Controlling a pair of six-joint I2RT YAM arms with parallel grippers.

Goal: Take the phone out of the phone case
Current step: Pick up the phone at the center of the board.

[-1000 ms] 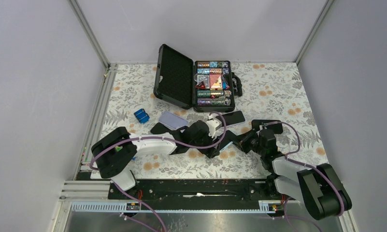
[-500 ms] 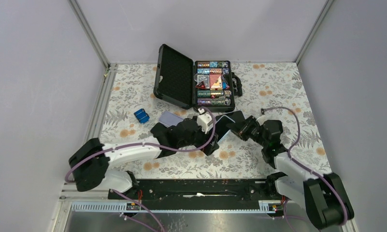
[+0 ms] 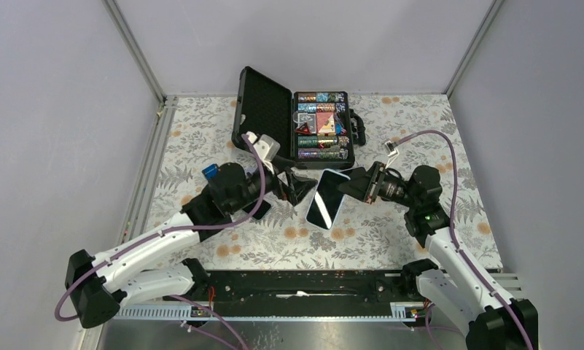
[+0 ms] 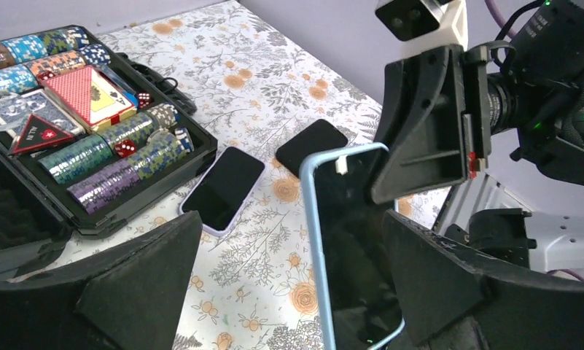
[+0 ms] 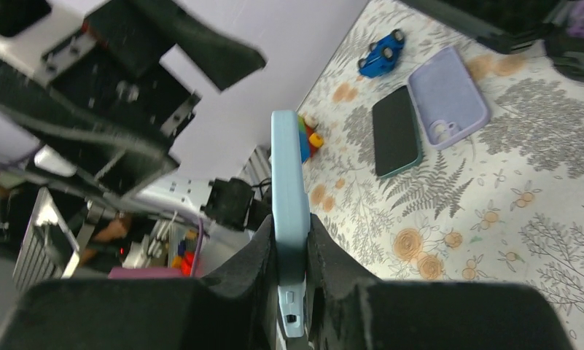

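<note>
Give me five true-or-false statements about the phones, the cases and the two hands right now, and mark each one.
1. The right hand is clamped on the phone in the blue case. True.
2. The left hand is shut on that phone. False: its fingers are spread wide and grip nothing.
3. The poker chip case has its lid closed. False: the lid is open and the chips show.
4. An empty lilac phone case lies on the table beside a dark phone. True.
5. The blue toy car sits inside the poker chip case. False: it is out on the table.
</note>
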